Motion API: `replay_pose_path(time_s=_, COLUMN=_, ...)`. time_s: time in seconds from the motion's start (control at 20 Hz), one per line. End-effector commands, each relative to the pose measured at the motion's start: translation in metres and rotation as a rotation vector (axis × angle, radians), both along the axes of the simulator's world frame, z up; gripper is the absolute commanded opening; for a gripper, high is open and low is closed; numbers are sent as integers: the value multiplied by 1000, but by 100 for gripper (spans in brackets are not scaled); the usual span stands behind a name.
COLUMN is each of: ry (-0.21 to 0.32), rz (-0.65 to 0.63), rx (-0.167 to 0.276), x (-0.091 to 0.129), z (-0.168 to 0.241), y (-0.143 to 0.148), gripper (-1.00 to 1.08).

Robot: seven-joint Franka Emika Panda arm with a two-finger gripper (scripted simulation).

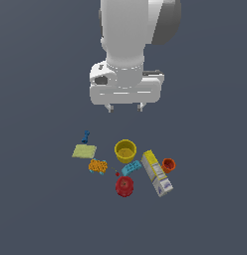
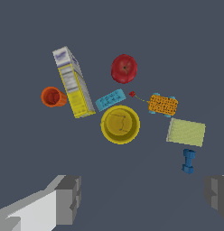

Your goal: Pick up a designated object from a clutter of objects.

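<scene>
- The arm's fingers (image 1: 125, 107) hang above the bench (image 1: 41, 209), spread wide apart and holding nothing; in the wrist view the two finger pads (image 2: 68, 198) sit far from each other at the frame edges.
- Farthest toward the exterior view's left lies a small blue piece (image 1: 85, 136), just above a flat yellow-green square (image 1: 84, 151).
- Next comes the orange toy (image 1: 98, 166), bumpy and dotted, with blue-teal bits at its ends. It lies on the bench just beside the square's lower right corner, apart from everything else and well below the fingers.
- A tiny red bit (image 1: 116, 173) lies between the toy and the red apple (image 1: 124, 186).
- The yellow cup (image 1: 125, 151) stands upright, mouth up, almost directly under the fingers.
- A light-blue brick (image 1: 131, 169) lies tilted just below the cup.
- A white, yellow and blue box (image 1: 156, 173) lies on its side, slanting.
- The orange cup (image 1: 168, 165) sits just beside the box, farthest toward the exterior view's right.
</scene>
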State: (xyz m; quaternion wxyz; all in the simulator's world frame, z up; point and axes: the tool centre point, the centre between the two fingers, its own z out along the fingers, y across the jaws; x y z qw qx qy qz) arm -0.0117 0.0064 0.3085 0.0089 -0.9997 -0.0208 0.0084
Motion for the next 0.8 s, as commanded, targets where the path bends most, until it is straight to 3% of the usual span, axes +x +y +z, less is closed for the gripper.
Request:
replay_pose_path(time_s=0.0, ry=-4, rz=-1, rx=8, x=0, z=3, y=0, gripper=100)
replay_pose_path(time_s=0.75, ry=-7, rz=74, rx=4, x=9, z=-8, y=-6, gripper=100)
